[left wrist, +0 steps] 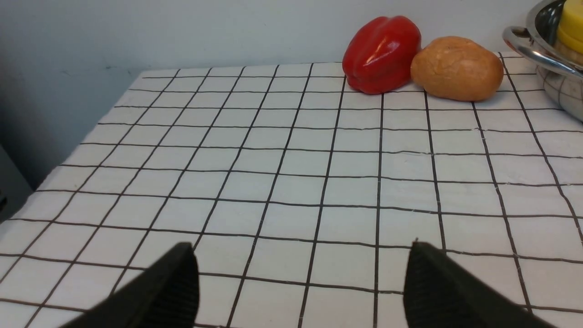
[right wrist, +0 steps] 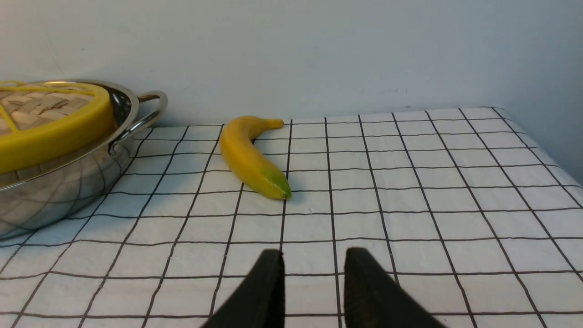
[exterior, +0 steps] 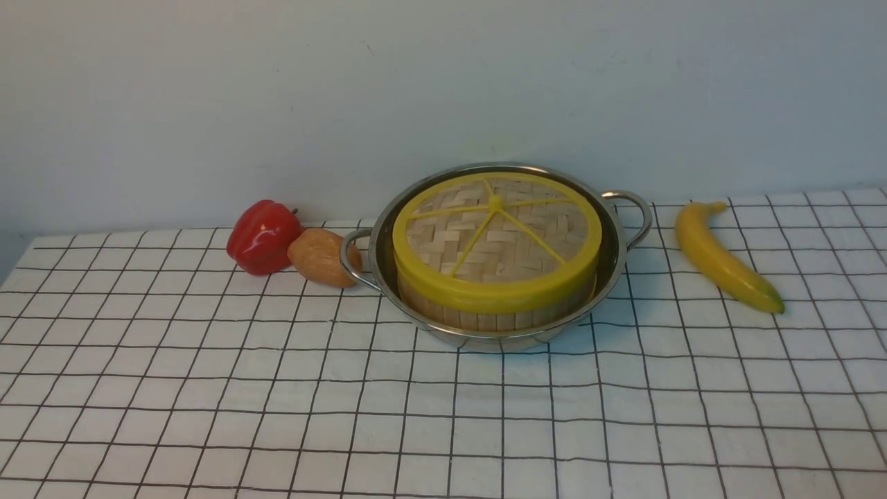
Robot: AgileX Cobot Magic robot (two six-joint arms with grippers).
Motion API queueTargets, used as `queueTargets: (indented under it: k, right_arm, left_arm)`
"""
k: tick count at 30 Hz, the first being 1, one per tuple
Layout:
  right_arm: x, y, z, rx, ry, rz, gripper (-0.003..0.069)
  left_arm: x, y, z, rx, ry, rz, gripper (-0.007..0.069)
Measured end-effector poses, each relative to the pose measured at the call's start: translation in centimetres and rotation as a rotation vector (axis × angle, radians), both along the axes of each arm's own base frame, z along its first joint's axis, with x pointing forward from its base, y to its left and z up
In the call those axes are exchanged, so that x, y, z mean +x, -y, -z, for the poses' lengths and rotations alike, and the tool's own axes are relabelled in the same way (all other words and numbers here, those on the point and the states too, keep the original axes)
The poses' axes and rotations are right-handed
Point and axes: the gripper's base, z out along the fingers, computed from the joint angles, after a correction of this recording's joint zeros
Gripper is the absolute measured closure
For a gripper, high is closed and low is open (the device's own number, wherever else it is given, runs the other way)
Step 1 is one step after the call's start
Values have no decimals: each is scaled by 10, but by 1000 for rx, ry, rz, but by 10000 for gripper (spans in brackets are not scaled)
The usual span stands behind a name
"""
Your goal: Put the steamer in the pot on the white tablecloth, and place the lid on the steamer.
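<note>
Front view shows lid [exterior: 497, 235] atop steamer [exterior: 495, 315] inside pot [exterior: 496, 258]; left fingers [left wrist: 182, 282] spread wide, right fingers [right wrist: 268, 284] narrowly parted, both empty, banana [right wrist: 252, 156] ahead of the right.

left gripper [left wrist: 300, 282]: jaws wide apart, empty | right gripper [right wrist: 313, 284]: narrow gap, empty

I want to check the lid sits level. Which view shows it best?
The front view: the lid shows whole on the steamer. The right wrist view catches part of it; the left wrist view only a yellow sliver.
</note>
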Motion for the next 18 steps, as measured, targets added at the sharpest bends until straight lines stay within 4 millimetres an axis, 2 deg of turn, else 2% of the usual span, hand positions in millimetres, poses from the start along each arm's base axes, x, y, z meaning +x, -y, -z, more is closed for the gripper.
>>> queueTargets:
  k: [18]
  right_arm:
    - [0, 0, 0, 0, 2, 0, 419]
  left_arm:
    - [0, 0, 0, 0, 0, 0, 67]
